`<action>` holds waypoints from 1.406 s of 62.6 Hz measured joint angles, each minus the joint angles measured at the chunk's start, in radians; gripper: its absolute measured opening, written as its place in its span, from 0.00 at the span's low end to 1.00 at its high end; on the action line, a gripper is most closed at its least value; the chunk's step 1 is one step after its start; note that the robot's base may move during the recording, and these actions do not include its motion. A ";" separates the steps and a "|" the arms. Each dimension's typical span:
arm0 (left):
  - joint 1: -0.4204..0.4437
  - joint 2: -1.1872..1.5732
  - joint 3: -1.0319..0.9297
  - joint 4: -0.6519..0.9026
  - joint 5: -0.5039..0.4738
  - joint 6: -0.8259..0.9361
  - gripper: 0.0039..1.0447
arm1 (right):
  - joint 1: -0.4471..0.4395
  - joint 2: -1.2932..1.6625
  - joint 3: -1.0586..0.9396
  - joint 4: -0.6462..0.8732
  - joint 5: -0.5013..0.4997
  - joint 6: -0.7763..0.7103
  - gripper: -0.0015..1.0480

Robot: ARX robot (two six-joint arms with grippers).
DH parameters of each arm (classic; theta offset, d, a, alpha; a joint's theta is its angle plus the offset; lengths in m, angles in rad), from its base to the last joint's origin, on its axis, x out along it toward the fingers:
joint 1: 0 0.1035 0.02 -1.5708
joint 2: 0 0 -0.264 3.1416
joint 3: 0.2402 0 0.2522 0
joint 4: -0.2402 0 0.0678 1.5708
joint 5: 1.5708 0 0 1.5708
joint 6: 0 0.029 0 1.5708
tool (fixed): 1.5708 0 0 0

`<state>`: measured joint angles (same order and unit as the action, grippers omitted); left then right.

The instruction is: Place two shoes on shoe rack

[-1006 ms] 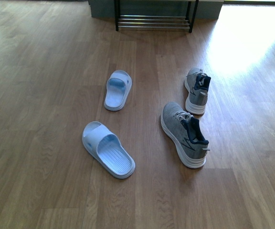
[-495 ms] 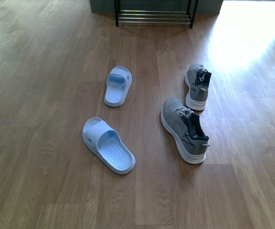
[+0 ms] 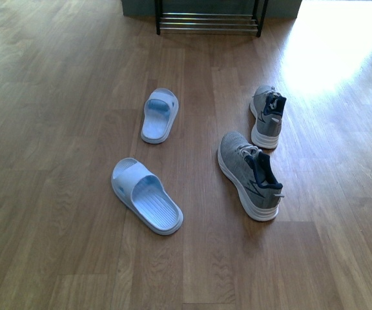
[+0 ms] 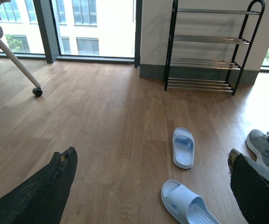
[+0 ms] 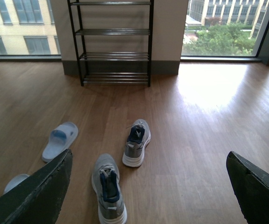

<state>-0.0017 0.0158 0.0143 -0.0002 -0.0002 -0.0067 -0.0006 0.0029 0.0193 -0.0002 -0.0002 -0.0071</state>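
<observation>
Since the left gripper (image 4: 151,154) and right gripper (image 5: 148,156) both hang wide open and empty, the right should drop over the sneaker (image 3: 267,119) closer to the shoe rack (image 3: 208,22) and pinch its heel collar, while the other sneaker (image 3: 247,174) lies farther off and the first slide (image 3: 159,116) and second slide (image 3: 147,197) sit before the rack's left end, none seemingly blocking.

L gripper (image 4: 151,153) fingers spread wide, high over wood floor (image 4: 102,130). Shoe rack (image 4: 209,39) stood vs wall, 4 rod tiers. Far slide (image 4: 184,147) lay well apart from rack. Near slide (image 4: 188,207) cut off at view edge. Grey sneaker (image 4: 263,147) partly behind finger. Chair caster (image 4: 38,92) near window (image 4: 85,23).
</observation>
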 joint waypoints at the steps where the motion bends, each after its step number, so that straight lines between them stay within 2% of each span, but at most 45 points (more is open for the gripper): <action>1: 0.000 0.000 0.000 0.000 0.000 0.000 0.91 | 0.000 0.000 0.000 0.000 0.000 0.000 0.91; 88: 0.000 0.000 0.000 0.000 -0.001 0.000 0.91 | 0.000 0.000 0.000 0.000 0.000 0.000 0.91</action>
<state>-0.0017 0.0158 0.0143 -0.0002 -0.0010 -0.0067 -0.0006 0.0029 0.0193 -0.0002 -0.0006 -0.0071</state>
